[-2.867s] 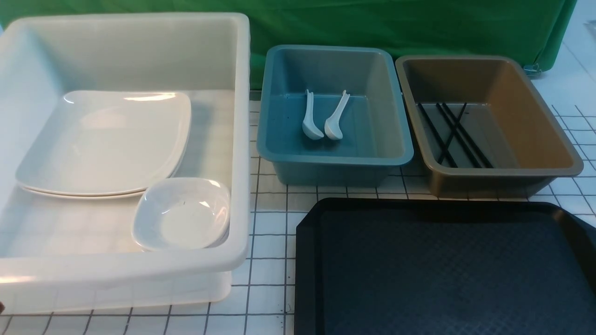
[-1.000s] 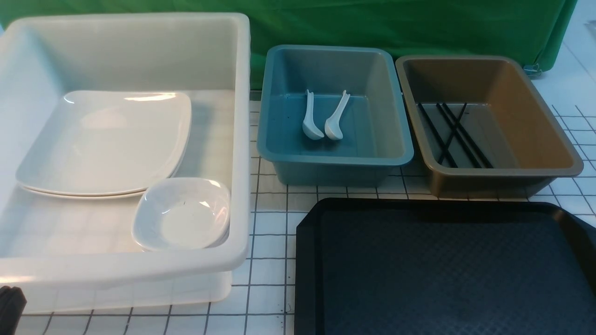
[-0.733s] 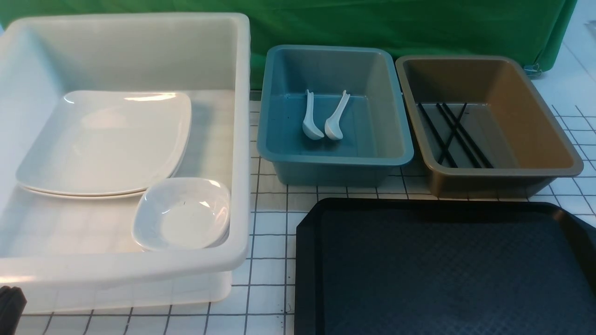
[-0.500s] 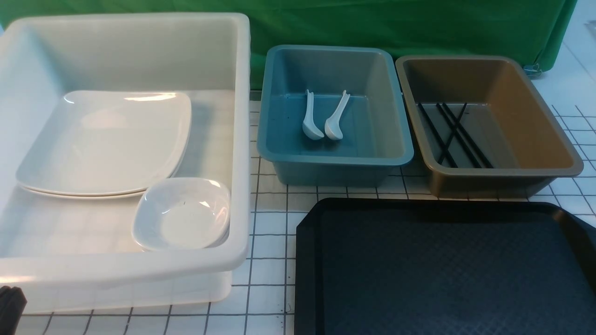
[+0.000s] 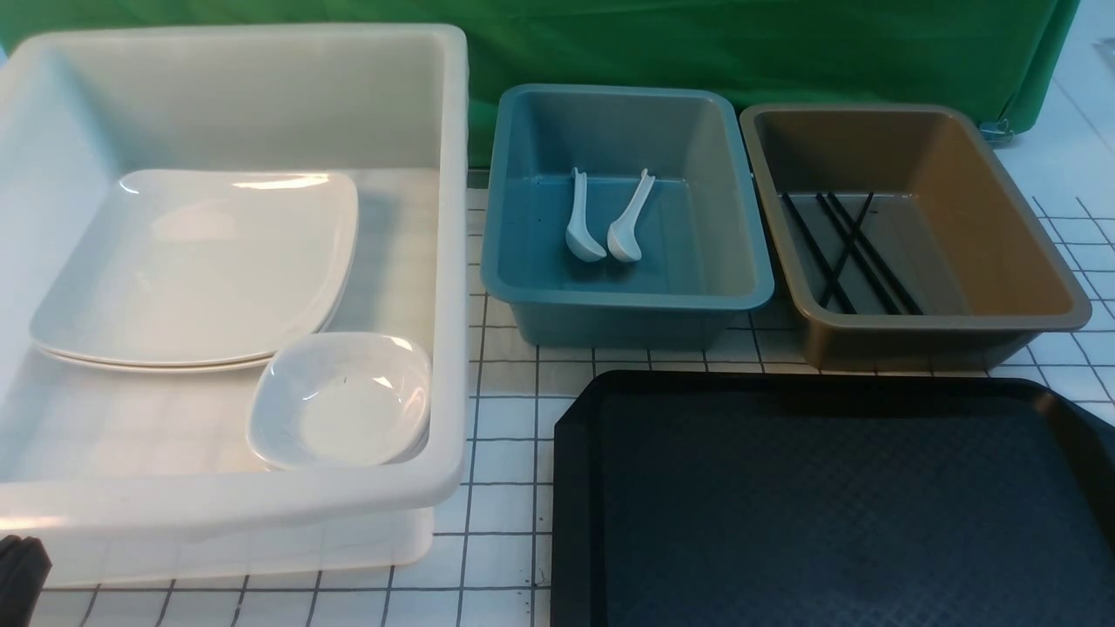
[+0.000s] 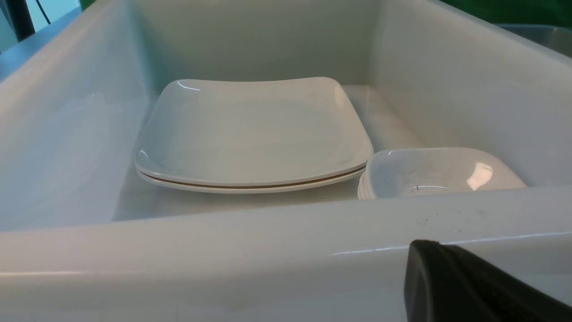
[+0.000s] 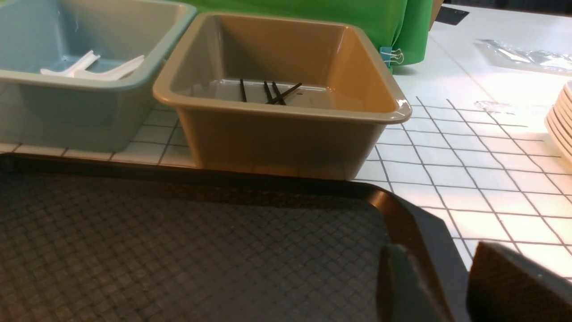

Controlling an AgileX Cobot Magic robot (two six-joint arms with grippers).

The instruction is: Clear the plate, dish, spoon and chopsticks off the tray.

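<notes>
The black tray (image 5: 827, 505) lies at the front right with nothing on it; it also shows in the right wrist view (image 7: 178, 250). Two stacked white plates (image 5: 200, 261) and a stack of small white dishes (image 5: 344, 401) lie in the white bin (image 5: 261, 501). Two white spoons (image 5: 601, 231) lie in the teal bin (image 5: 627, 305). Black chopsticks (image 5: 849, 252) lie crossed in the brown bin (image 5: 941, 326). My left gripper (image 5: 19, 570) is low, outside the white bin's near wall, shut and empty. My right gripper (image 7: 440, 259) is slightly open and empty over the tray's right corner.
A green cloth (image 5: 697, 43) hangs behind the bins. In the right wrist view, a stack of white plates (image 7: 561, 125) and clear plastic wrap (image 7: 523, 56) lie on the gridded table to the right of the brown bin.
Since 2.9 s ago my left gripper's tip has come into the front view's lower left corner. Over the last second nothing has moved.
</notes>
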